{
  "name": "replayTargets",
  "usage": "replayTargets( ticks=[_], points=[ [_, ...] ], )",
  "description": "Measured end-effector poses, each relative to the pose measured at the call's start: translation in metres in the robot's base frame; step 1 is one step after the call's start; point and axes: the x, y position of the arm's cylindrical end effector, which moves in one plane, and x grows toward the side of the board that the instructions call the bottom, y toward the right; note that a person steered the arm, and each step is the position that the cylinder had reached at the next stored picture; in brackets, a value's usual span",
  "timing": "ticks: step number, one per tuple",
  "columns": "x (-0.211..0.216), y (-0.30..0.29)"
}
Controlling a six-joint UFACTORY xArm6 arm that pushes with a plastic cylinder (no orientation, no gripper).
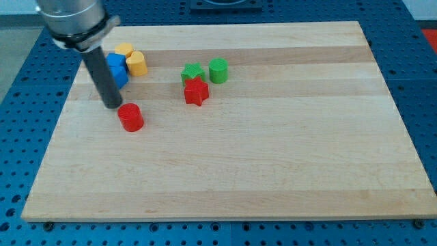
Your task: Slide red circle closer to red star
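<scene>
Resting just up-left of the small red circle block (130, 117), my tip (111, 106) holds nothing; no gripper is fitted. The red star block (196, 91) sits well to the right on the wooden surface (273, 157), so the push is not yet done.

My tip (113, 106) sits just up and to the left of the red circle (130, 117). The red star (196, 91) is off to the right, touching a green star (193, 72).
</scene>
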Motion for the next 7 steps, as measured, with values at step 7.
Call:
replayTargets(
  ticks=[7],
  points=[
    [0.022, 0.113]
  ],
)
